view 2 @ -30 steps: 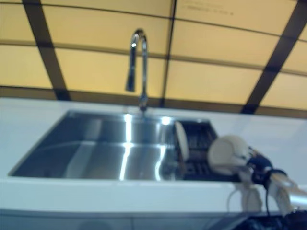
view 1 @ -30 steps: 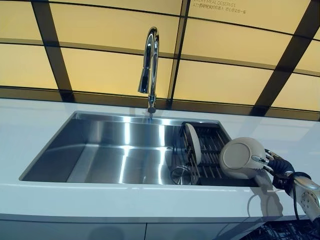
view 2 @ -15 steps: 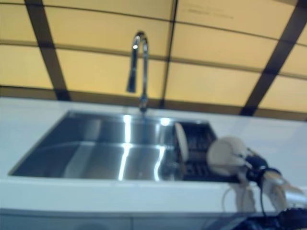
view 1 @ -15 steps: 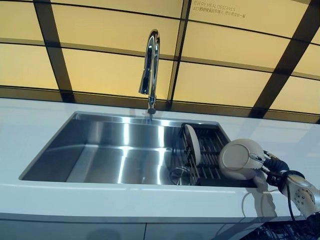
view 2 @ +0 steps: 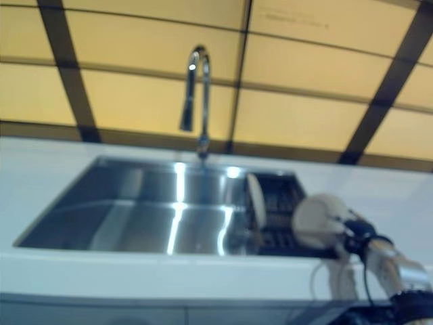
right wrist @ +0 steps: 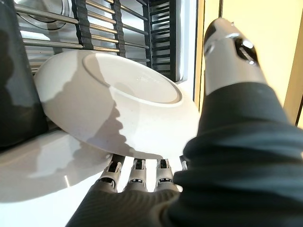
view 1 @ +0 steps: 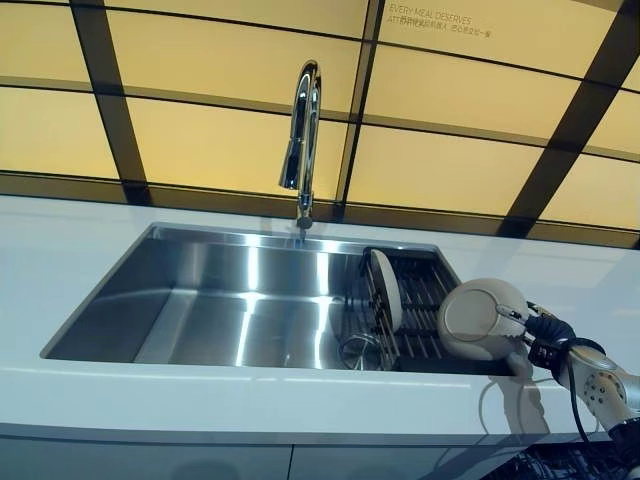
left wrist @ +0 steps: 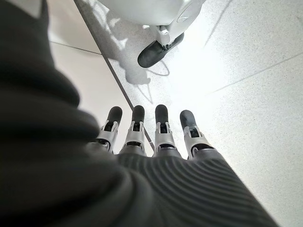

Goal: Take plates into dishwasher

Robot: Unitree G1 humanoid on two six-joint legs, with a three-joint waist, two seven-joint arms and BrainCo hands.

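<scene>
My right hand [view 1: 553,338] is open at a beige plate [view 1: 481,318]. The plate is tilted on edge above the right end of the sink, over the dish rack [view 1: 428,290]. In the right wrist view the fingers lie under the plate [right wrist: 118,101] and the thumb [right wrist: 230,47] reaches over its rim. A second beige plate [view 1: 386,288] stands upright in the rack's left part. My left hand [left wrist: 151,137] shows only in its wrist view, with fingers straight, empty, pointing at the floor.
The steel sink [view 1: 180,300] is set in a white countertop [view 1: 200,400], with a tall chrome faucet [view 1: 303,140] behind it and a round drain [view 1: 358,350] beside the rack. A dark wire rack [view 1: 545,465] shows below the counter edge at lower right.
My right hand and the plate have hardly moved. The plate in the rack has not moved.
</scene>
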